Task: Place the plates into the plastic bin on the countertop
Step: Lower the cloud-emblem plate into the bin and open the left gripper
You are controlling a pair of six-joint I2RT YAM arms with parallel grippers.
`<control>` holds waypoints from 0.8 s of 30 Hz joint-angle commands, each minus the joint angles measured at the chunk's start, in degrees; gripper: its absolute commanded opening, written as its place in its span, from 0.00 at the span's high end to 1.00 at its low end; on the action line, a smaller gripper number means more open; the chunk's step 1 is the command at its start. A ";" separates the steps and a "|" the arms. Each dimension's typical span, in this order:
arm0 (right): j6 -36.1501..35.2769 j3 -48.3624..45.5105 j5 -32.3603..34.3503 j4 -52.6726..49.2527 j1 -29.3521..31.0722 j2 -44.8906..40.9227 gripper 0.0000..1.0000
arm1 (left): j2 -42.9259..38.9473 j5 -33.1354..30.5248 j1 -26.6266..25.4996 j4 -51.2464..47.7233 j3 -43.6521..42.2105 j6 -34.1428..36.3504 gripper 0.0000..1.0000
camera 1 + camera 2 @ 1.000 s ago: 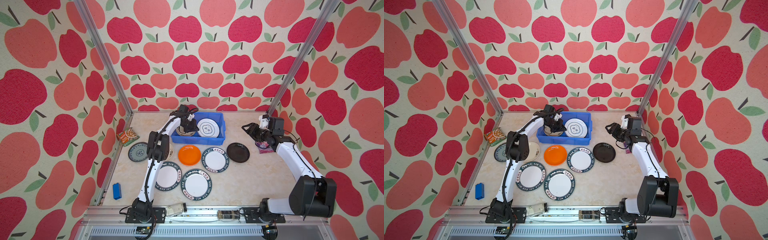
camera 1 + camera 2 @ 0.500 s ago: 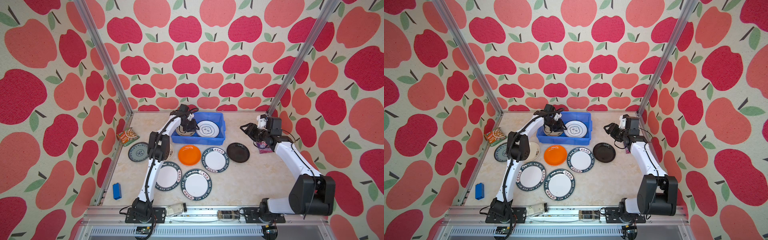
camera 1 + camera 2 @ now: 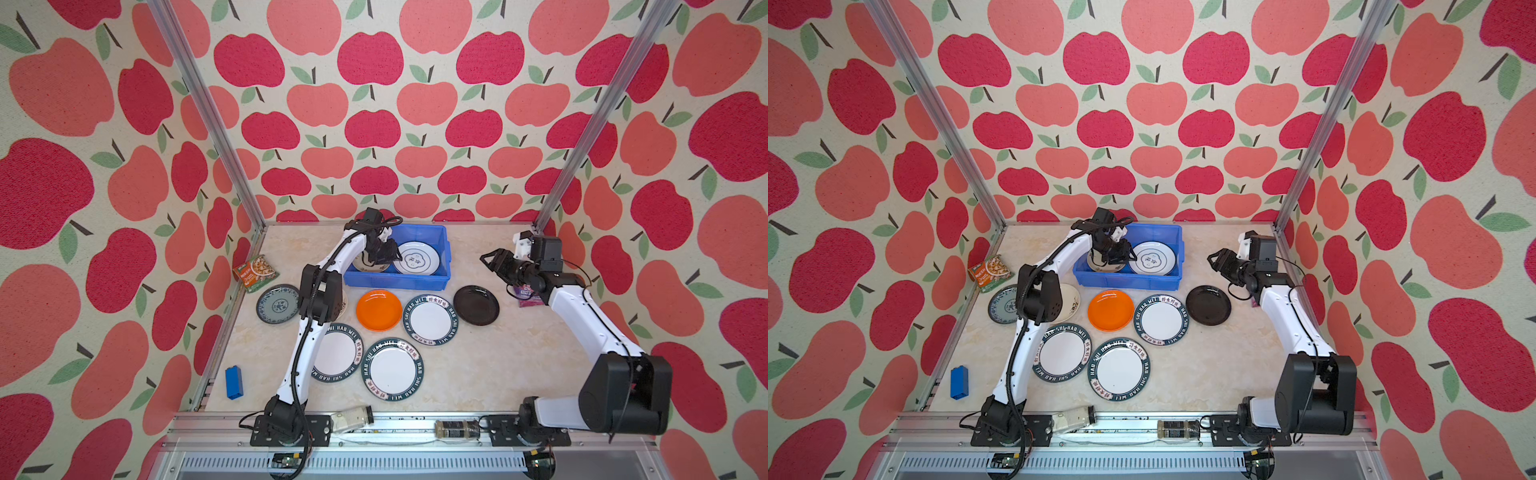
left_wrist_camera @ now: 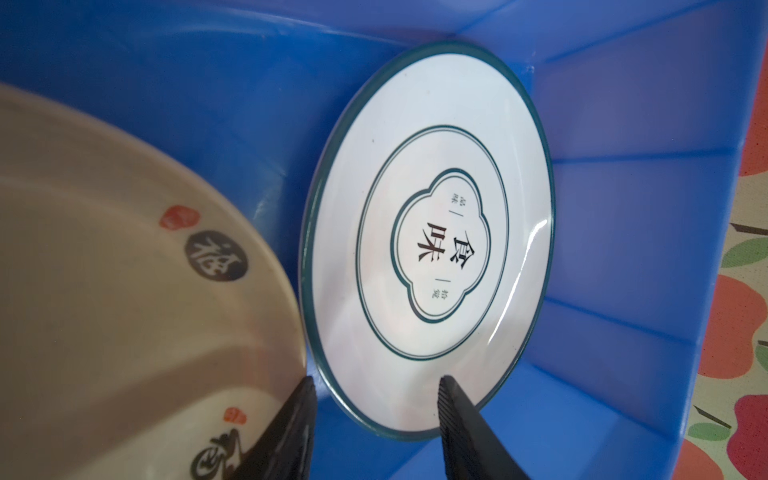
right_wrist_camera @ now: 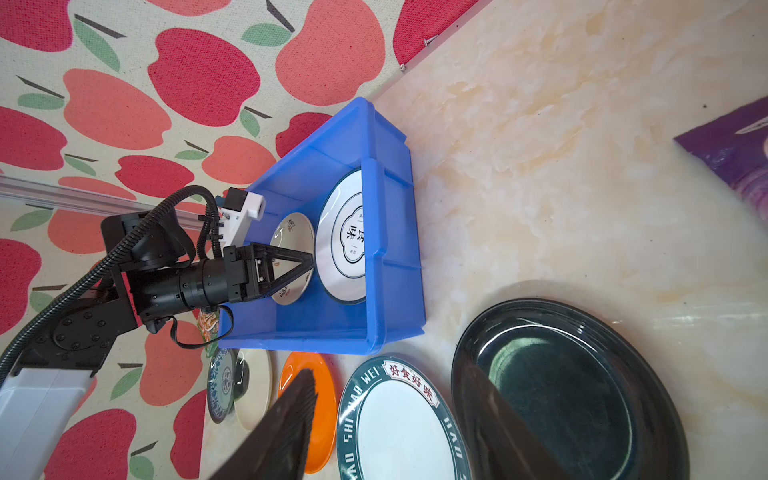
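Cream plate (image 4: pixel 124 291) in plastic bin (image 4: pixel 623 249): part arm-hidden in both top views, clear in left wrist view; left hand (image 4: pixel 376 380), right hand (image 5: pixel 386 370) open.

We see 2 plates in the blue plastic bin (image 4: pixel 623 249): a white plate (image 4: pixel 428 249) with a green-lined emblem and, just beside it, a cream plate (image 4: pixel 124 291) with black ink marks. Our left gripper (image 4: pixel 376 399) stands parted, the white plate's rim showing between its fingers (image 4: pixel 457 415).

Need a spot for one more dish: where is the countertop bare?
Bare: between the blue bin and the purple packet; front right, between the nearest lettered plate and the right arm. Crowded: from blue-patterned plate to black plate.
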 commanded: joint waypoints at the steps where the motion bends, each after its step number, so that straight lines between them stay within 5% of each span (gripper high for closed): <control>1: -1.92 -0.97 1.26 -1.52 0.37 -1.38 0.40 | 1.58 -2.31 0.62 -1.84 0.91 1.62 0.48; 24: -1.21 -0.84 0.31 -1.61 0.35 -1.51 0.40 | -3.48 -2.14 3.05 0.28 -2.34 1.91 0.45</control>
